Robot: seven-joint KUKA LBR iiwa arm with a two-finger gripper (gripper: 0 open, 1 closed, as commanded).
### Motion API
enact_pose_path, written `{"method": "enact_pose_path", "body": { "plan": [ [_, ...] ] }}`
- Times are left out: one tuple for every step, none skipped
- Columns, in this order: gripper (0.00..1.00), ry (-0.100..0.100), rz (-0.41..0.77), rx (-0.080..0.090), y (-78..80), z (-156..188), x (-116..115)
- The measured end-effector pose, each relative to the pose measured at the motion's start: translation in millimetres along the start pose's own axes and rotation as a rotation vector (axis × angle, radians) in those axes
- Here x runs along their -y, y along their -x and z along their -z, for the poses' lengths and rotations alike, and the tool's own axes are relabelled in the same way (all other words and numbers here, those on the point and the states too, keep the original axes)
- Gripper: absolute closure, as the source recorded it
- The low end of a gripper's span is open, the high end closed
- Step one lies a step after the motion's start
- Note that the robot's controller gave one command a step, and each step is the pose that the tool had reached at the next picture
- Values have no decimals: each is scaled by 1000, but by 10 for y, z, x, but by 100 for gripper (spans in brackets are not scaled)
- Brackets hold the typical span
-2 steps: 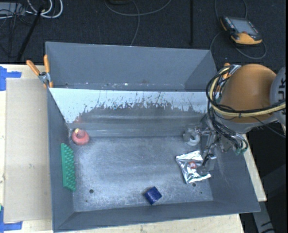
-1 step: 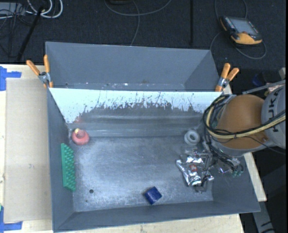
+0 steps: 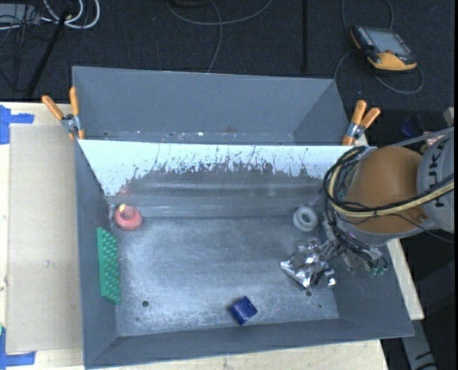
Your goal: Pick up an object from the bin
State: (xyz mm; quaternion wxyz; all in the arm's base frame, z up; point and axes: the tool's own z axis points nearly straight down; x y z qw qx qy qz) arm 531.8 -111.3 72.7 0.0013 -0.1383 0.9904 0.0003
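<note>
- The grey metal bin (image 3: pixel 213 114) holds four loose things, well apart from one another on its floor.
- A pink round piece (image 3: pixel 127 217) lies in the far-left corner of the floor.
- A green ridged strip (image 3: pixel 109 264) lies just below it, with its long axis running along the left wall.
- A small blue block (image 3: pixel 244 310) lies near the front wall, turned cornerwise to it.
- A grey ring (image 3: pixel 305 219) lies flat by the back wall on the right, its hole facing up.
- The gripper (image 3: pixel 310 270) is low over the right floor, near the grey ring and below it.
- Whether the gripper is released or clenched cannot be told.
</note>
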Motion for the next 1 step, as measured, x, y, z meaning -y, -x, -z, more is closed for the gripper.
{"method": "enact_pose_path", "body": {
  "plan": [
    [100,-4,50,6,-7,1870,-179]
  ]
}}
